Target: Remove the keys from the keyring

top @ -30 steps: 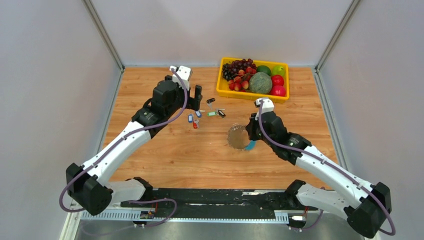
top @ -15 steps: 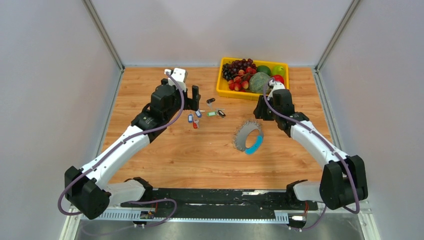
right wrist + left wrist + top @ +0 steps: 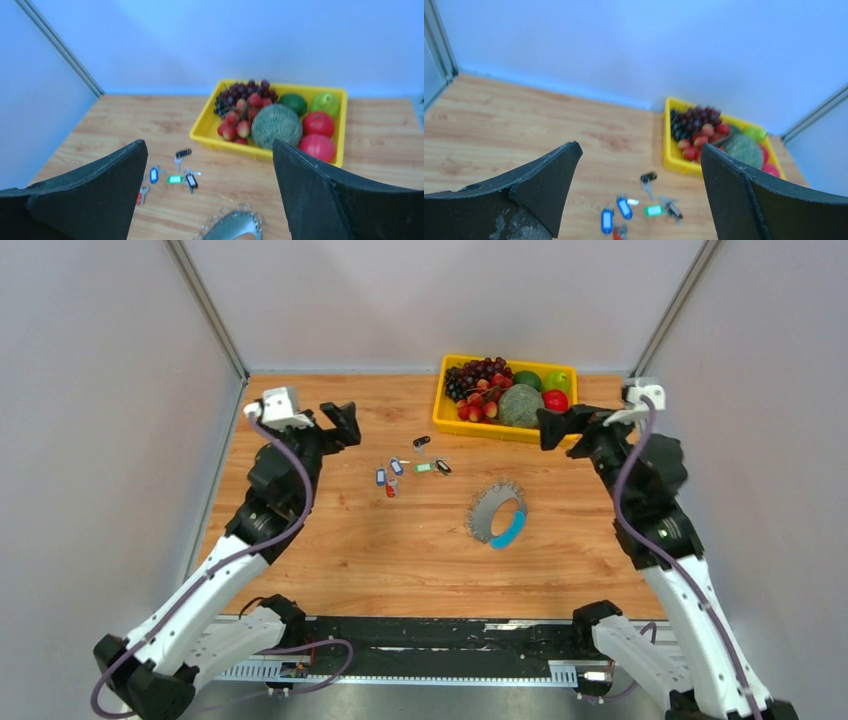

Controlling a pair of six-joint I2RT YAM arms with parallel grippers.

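The keyring (image 3: pixel 483 510), a grey jagged hoop with one blue section, lies on the wooden table right of centre, and its top edge shows in the right wrist view (image 3: pixel 232 226). Several loose keys (image 3: pixel 410 469) with black, blue, green and red heads lie scattered to its upper left, apart from it; both wrist views show them (image 3: pixel 624 207) (image 3: pixel 174 179). My left gripper (image 3: pixel 342 424) (image 3: pixel 639 150) hangs open and empty above the table's left side. My right gripper (image 3: pixel 554 427) (image 3: pixel 208 145) hangs open and empty at the right, above the table beside the tray.
A yellow tray (image 3: pixel 440 406) of grapes, a melon, apples and other fruit stands at the back right, just behind the keys. Grey walls close in the table on three sides.
The right gripper has opened, let go of the keyring and drawn back up to the right. The keyring now lies on the table. The left arm has pulled back to the left.
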